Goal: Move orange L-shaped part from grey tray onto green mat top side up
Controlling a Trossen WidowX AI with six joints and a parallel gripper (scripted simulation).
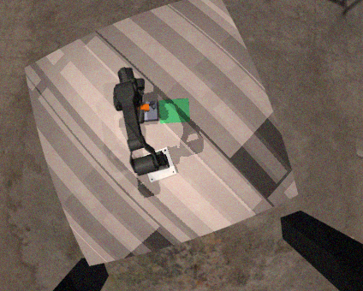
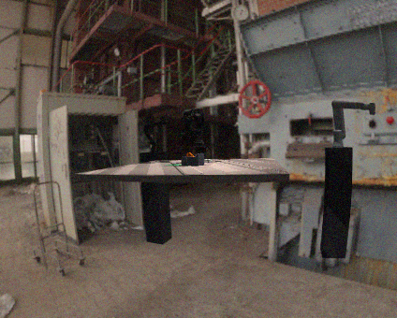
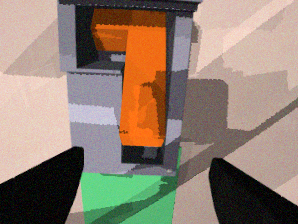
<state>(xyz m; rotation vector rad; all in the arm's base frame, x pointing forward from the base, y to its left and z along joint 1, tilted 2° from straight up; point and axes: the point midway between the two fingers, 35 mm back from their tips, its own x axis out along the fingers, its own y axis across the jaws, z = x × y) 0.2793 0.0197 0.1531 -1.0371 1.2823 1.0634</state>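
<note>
Gripper (image 3: 143, 209) fingers spread apart, nothing between them; we see both dark fingertips at the lower corners of the wrist view, w/ tray and mat showing in the gap. Orange L-shaped part (image 3: 141, 79) is in the pocket of the grey tray (image 3: 93, 106): long leg runs down the right side of the pocket, short foot sticks out left at the far end. Part looks tilted in the pocket, not flush, w/ dark pocket gaps showing beside the foot and below the near end; we can't tell which end sits higher. Fingers are apart from the part, not touching it in the wrist view.

Green mat (image 3: 129, 205) lies just beside the tray's near end in the wrist view, touching or nearly so, partly shadowed.

Top view: arm (image 1: 131, 115) reaches from its white base plate (image 1: 165, 169) to the tray, wrist over the tray's left side; a bit of orange shows next to the arm, green mat on the tray's right. All on the striped table (image 1: 228, 128).

Ext. view: tray and an orange speck on the table top, arm dark and hard to make out against the bkgd.
</note>
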